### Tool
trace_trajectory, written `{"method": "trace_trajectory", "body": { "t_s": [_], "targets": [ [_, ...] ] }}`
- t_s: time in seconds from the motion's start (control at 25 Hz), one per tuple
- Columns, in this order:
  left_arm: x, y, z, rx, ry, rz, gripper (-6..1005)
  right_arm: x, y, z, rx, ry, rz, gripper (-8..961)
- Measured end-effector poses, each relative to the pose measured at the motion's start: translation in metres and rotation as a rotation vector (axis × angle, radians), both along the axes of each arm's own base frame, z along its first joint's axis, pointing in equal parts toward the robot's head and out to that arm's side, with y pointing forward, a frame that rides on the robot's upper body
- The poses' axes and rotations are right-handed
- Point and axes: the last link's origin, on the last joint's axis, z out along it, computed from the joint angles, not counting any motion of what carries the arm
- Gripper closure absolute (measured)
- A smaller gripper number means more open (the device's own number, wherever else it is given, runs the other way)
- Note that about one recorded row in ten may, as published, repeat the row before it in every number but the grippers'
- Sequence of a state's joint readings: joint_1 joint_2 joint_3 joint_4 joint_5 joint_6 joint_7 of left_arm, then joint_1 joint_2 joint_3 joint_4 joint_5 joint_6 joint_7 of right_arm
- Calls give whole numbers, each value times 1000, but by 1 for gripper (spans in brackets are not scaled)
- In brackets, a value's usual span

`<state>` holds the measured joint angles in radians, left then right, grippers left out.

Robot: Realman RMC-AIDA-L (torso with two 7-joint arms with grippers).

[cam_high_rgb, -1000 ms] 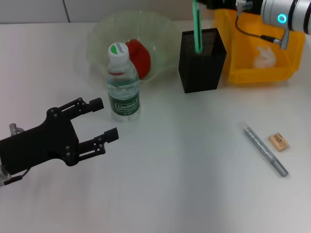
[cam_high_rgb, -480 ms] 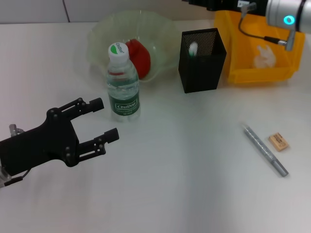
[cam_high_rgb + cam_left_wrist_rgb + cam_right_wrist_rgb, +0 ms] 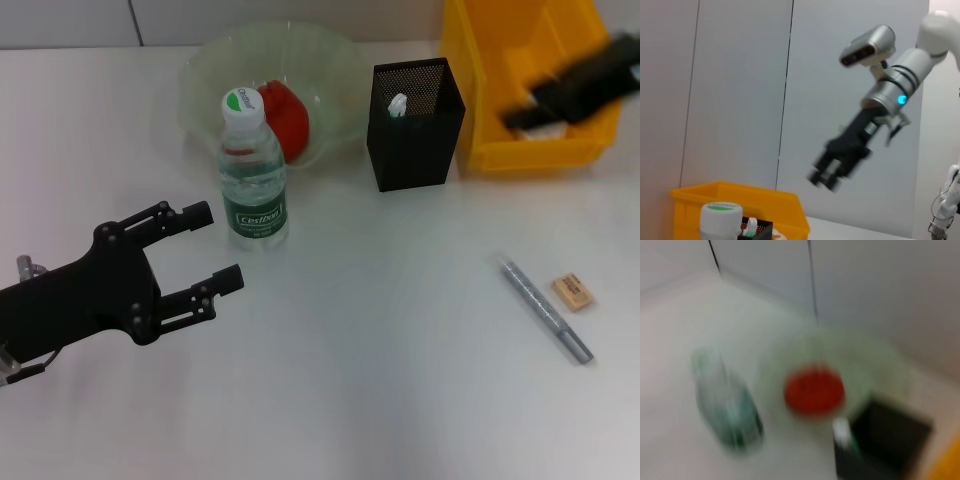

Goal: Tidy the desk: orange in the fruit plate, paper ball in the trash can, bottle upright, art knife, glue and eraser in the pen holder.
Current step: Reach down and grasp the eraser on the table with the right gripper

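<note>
- My left hand [image 3: 205, 250] hovers low over the near left part of the desk [image 3: 380, 380], its two black fingers [image 3: 170, 222] spread apart and holding nothing, pointing toward the bottle.
- My right hand [image 3: 575, 85] shows in the head view only as a dark smear over the yellow bin [image 3: 500, 150] at the far right; I cannot tell whether it is spread or pressed together. From the left wrist camera I see that same arm raised high in the air, above the bin.
- The water bottle [image 3: 251, 175] stands upright with its white and green cap on, just in front of the fruit plate.
- The orange [image 3: 285, 120] lies in the clear fruit plate [image 3: 330, 70] at the far side of the desk, partly behind the bottle.
- The black mesh pen holder [image 3: 415, 125] stands between the fruit plate and the yellow bin, close beside the bin. A white-tipped stick, which I take to be the glue [image 3: 398, 105], rests inside it against the left wall.
- The grey art knife [image 3: 546, 308] lies flat on the desk at the near right, well apart from the pen holder.
- The tan eraser [image 3: 573, 291] lies just beside the art knife, on its right, not touching it.
- I cannot make out the paper ball inside the bin, since the arm's smear covers that part.
</note>
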<state>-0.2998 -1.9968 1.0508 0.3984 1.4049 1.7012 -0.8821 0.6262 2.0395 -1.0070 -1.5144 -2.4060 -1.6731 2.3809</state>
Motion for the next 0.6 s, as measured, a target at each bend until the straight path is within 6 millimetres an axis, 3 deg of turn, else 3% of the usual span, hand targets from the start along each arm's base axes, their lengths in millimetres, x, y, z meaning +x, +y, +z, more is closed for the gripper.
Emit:
{"method": "trace_trajectory", "body": {
  "t_s": [0.04,0.08,0.16,0.6],
  "targets": [
    [0,0,0,-1,-1,0,229,5,-11,5,-30,-153,-83,433],
    [1,1,0,-2,-2,-4,229,5,-11,5,-30,-153,-83,434],
    [2,2,-1,-4,-1,-7,229,14,-18,2,-45,-311,-186,434],
    [3,1,-2,-6,-1,-10,229,56,-23,-34,-91,-387,-353,438]
  ]
}}
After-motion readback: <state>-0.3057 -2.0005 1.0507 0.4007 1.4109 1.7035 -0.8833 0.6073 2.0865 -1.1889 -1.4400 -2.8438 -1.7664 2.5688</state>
